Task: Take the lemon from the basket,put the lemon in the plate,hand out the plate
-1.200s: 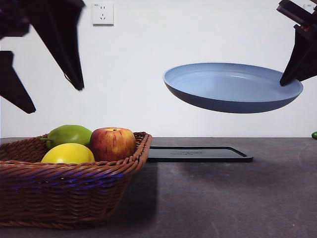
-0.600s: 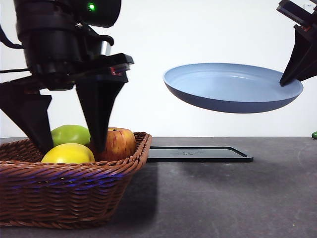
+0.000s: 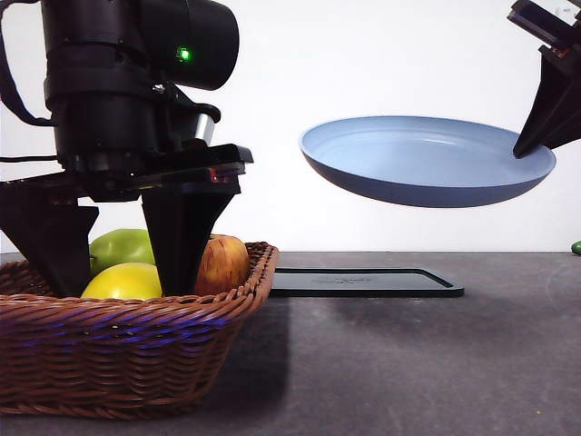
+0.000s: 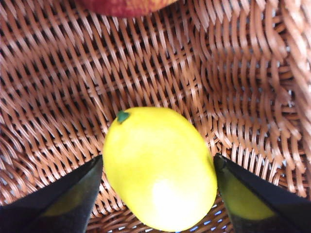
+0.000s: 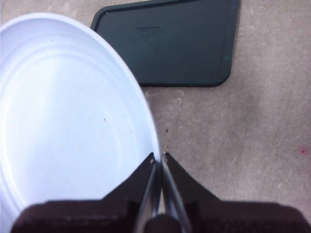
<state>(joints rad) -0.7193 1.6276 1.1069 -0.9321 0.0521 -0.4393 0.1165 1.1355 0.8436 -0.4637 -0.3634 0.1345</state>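
Left claw (image 4: pixel 158 194) open, jaws straddling lemon (image 4: pixel 160 167) across its short axis in basket (image 4: pixel 243 87); right claw (image 5: pixel 159 162) clamped on plate (image 5: pixel 63 116) rim.

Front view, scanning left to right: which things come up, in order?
Basket holding the lemon with the left tool straddling it → red apple → black tray → plate held aloft → right tool at its rim.

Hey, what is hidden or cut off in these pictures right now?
- Front view: the lemon is partly hidden by the basket rim and the left pincer; contact cannot be judged.
- Left wrist view: the red apple is cut off by the edge.
- Front view: the right pincer on the plate is cut off by the edge.
- Front view: a small green thing is cut off.
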